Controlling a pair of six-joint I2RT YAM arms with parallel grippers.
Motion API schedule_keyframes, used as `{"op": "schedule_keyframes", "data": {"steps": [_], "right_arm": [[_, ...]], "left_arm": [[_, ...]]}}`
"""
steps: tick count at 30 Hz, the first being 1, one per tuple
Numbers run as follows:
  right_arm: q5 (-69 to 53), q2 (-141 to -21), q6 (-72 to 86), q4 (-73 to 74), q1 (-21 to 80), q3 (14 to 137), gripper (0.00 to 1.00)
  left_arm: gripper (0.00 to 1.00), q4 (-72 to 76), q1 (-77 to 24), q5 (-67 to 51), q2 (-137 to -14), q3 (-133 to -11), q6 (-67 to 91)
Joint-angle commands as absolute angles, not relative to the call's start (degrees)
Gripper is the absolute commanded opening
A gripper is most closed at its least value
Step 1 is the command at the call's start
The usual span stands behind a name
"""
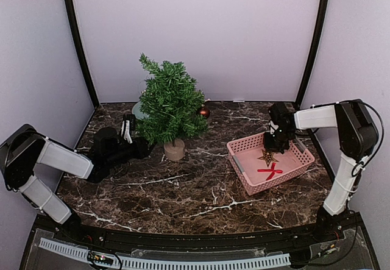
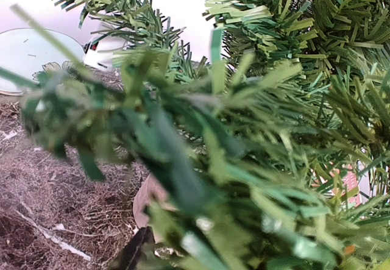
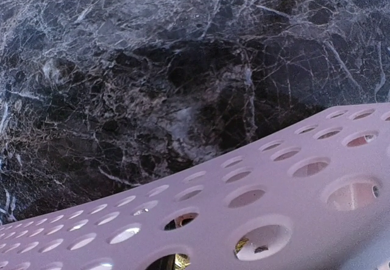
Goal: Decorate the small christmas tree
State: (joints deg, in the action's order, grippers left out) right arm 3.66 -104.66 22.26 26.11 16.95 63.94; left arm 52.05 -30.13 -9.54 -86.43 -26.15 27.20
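Green small christmas tree (image 1: 170, 106), seemingly upright

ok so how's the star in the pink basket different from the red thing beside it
The star is dark gold; the red piece is bright red. The star is a pointed shape; the red piece looks like thin crossed strips. The star lies farther back, by the right tool; the red piece lies nearer the front. Both lie in the pink basket, not on the small christmas tree.

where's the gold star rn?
Top external view, right side: the gold star lies inside the pink basket, just beyond the red ribbon and well right of the small christmas tree.
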Motion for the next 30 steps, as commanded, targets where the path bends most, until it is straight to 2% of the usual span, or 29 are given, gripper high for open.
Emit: {"op": "schedule_keyframes", "data": {"steps": [1,9,22,30], "right_arm": [[3.6,-105.8,23.2,24.8,17.7,63.9,0.16],[3.9,-104.5,23.0,25.8,18.1,64.1,0.1],[0.9,-89.9,22.6,28.8,18.5,64.0,0.1],[-3.9,-83.8,22.4,30.1,20.0,65.5,0.11]], "left_arm": [[0.46,53.3,-30.1,-9.3,-85.0,-26.2,26.4],[0.46,53.0,-30.1,-9.9,-84.2,-26.2,26.2],[0.47,53.9,-33.1,-11.7,-74.9,-22.7,19.5],[0.47,40.4,-37.9,-6.8,-64.5,-23.1,7.2]]}}
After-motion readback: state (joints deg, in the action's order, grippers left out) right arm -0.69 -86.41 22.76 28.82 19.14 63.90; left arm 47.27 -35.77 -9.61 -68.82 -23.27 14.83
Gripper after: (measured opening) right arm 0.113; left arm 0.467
